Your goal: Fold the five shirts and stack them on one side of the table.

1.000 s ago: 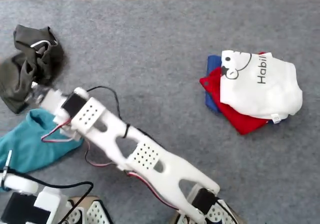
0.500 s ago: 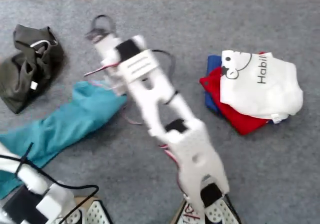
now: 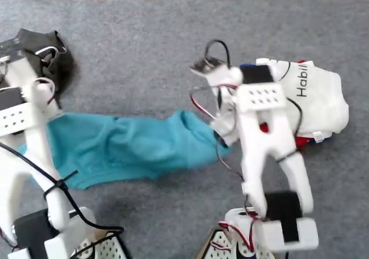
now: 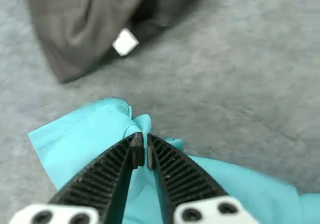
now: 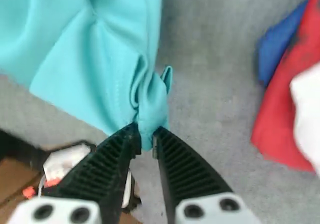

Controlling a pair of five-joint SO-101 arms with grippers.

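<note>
Teal shirt [image 3: 132, 146] hangs stretched above bench [image 3: 173, 34], long axis side to side between my arms. My left fingers [image 4: 110, 166] pinch end near dark shirt [image 3: 49, 57]. My right fingers [image 5: 112, 156] pinch end beside folded stack [image 3: 300, 100].

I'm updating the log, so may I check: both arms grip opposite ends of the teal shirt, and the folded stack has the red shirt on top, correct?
Not quite: the white shirt tops the folded stack, with the red shirt under it, as the high view shows. The left gripper and right gripper do hold opposite ends of the teal shirt.
</note>
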